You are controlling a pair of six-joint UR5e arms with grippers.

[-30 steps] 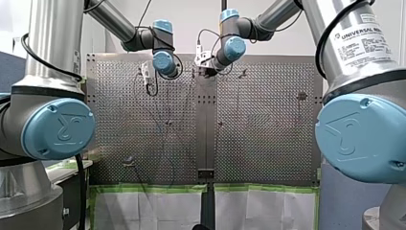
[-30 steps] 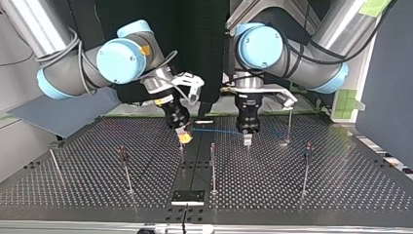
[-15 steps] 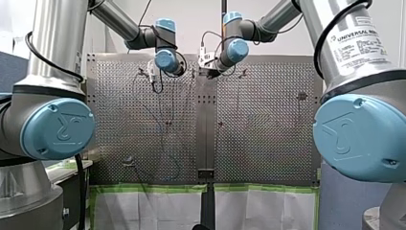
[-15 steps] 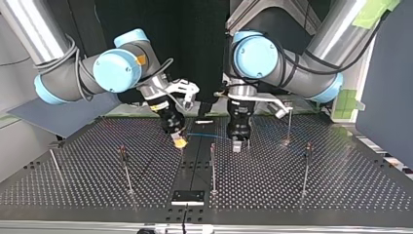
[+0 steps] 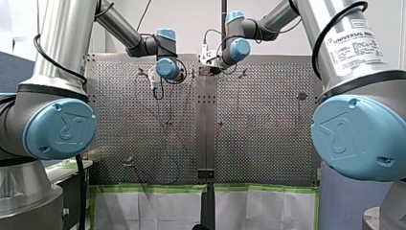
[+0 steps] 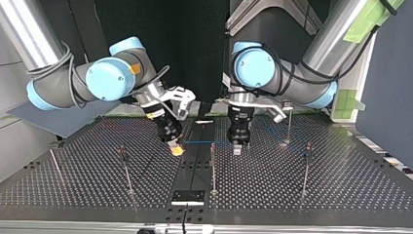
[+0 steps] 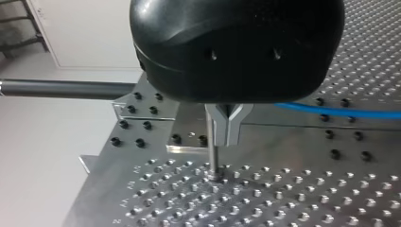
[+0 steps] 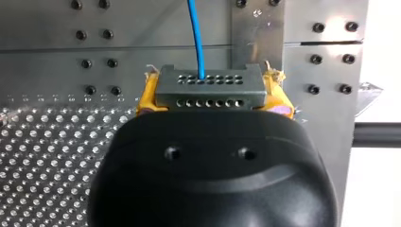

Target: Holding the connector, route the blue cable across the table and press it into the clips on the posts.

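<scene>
At the top view's left, my right hand (image 6: 176,148) clamps the grey connector (image 8: 209,86) between yellow pads, low over the surface (image 6: 316,195). The blue cable (image 6: 207,142) runs straight rightward to my left hand (image 6: 237,150), whose metal fingers (image 7: 220,130) are pressed together. Whether they pinch the cable, I cannot tell.

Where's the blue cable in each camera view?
Front view: too thin to pick out.
Top view: blue cable stretched level between my right gripper and my left gripper.
Left wrist view: runs out beside that gripper.
Right wrist view: rises from the connector between yellow pads.
Shared landmark: the smooth centre strip.
</scene>
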